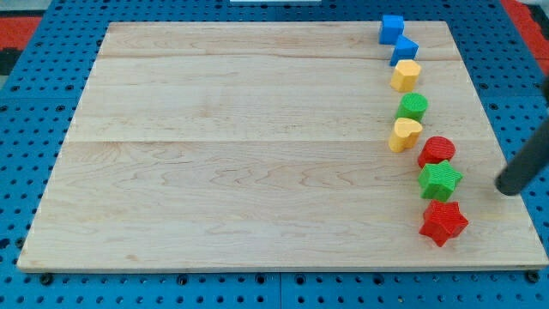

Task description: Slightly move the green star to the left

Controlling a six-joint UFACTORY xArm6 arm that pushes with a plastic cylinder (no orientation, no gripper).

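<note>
The green star (440,180) lies near the board's right edge, in a column of blocks. A red round block (437,151) touches it just above, and a red star (443,222) lies just below. My tip (508,189) is the lower end of the dark rod coming in from the view's right edge. It stands to the right of the green star, apart from it by a clear gap, touching no block.
Higher in the column are a yellow block (404,135), a green round block (413,106), a yellow block (406,75) and two blue blocks (404,50) (392,28). The wooden board (232,163) rests on a blue pegboard.
</note>
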